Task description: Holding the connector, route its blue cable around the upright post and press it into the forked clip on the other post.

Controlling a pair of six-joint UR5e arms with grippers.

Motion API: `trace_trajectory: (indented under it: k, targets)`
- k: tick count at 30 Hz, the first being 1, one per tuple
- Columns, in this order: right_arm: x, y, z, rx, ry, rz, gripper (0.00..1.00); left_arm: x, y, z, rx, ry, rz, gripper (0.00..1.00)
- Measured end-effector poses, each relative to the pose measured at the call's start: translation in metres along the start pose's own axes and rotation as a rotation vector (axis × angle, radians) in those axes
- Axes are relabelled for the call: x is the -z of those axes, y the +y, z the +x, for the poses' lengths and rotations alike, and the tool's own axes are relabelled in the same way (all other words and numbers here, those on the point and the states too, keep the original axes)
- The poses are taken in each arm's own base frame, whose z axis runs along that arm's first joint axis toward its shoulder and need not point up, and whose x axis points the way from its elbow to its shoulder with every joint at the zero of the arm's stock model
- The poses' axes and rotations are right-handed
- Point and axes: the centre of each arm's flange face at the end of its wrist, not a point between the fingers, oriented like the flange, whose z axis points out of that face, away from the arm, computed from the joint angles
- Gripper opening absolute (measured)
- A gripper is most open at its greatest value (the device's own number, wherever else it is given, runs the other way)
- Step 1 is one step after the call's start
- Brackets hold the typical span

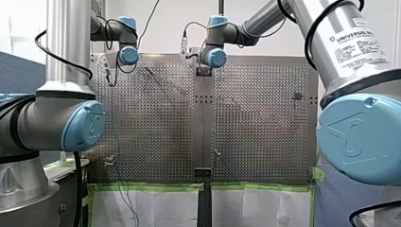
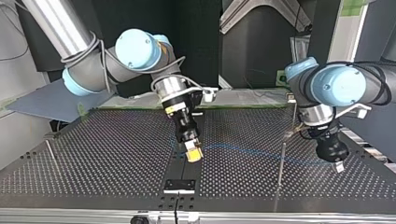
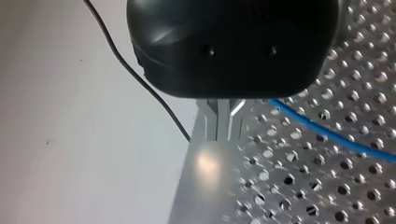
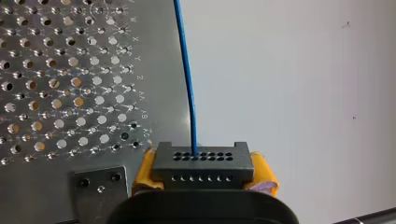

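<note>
My right yellow-padded tool pinches the black multi-hole connector over the perforated metal bench, its thin blue cable passing the slim upright metal post, with routing and clipping seemingly left to do.

The cable is bright blue, entering a matte black connector dotted with two rows of small holes. Yellow pads flank the connector, one seemingly purple-tinged; beside it the silver surface shows a regular hole grid.

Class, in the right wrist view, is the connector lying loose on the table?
No, the right gripper clamps the connector between its yellow pads.
</note>
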Motion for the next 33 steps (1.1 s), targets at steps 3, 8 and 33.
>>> trace_trajectory:
  k: [3,8,33]
  targets:
    - [-0.001,0.001,-0.004,0.003,0.001,-0.001,0.00,-0.006,0.002,0.005,0.008,0.002,0.012,0.14]
    - [-0.003,0.001,-0.021,0.005,-0.013,-0.001,0.00,-0.015,0.001,0.023,-0.002,0.037,0.047,0.14]
    - [-0.005,0.002,-0.086,0.026,-0.080,0.004,0.00,-0.041,0.002,0.106,-0.009,0.186,0.210,0.16]
